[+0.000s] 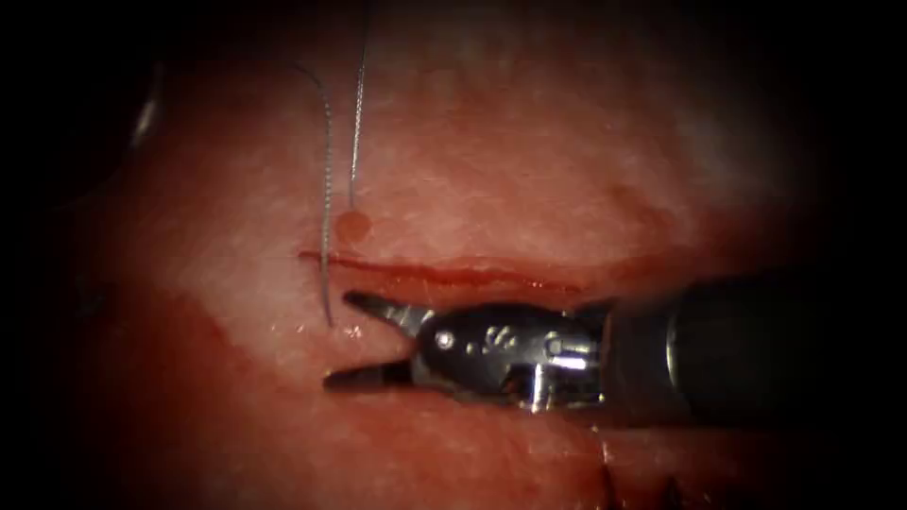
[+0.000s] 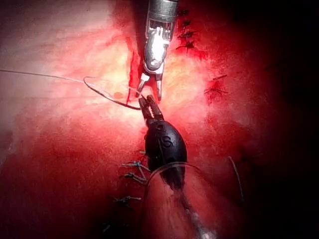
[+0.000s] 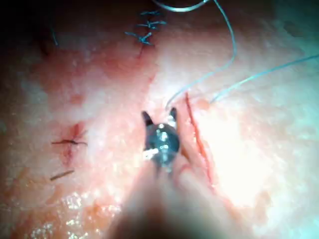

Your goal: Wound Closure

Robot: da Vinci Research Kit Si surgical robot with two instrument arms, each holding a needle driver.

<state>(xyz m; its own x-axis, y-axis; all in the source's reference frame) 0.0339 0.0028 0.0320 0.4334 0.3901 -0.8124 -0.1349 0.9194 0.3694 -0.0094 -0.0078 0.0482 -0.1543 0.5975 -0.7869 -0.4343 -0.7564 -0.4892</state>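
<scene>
Steel right end effector (image 1: 351, 342) agape, empty, beside thread (image 1: 327, 217) crossing the cut (image 1: 444, 274).

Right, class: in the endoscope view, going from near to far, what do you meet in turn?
Right tool, open, holding nothing → cut → round spot of red fluid.

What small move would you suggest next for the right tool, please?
Perhaps ease the right tool slightly left to the thread where it meets the tissue by the cut's left end: its jaws are open, hold nothing, and sit just beside that thread.
</scene>
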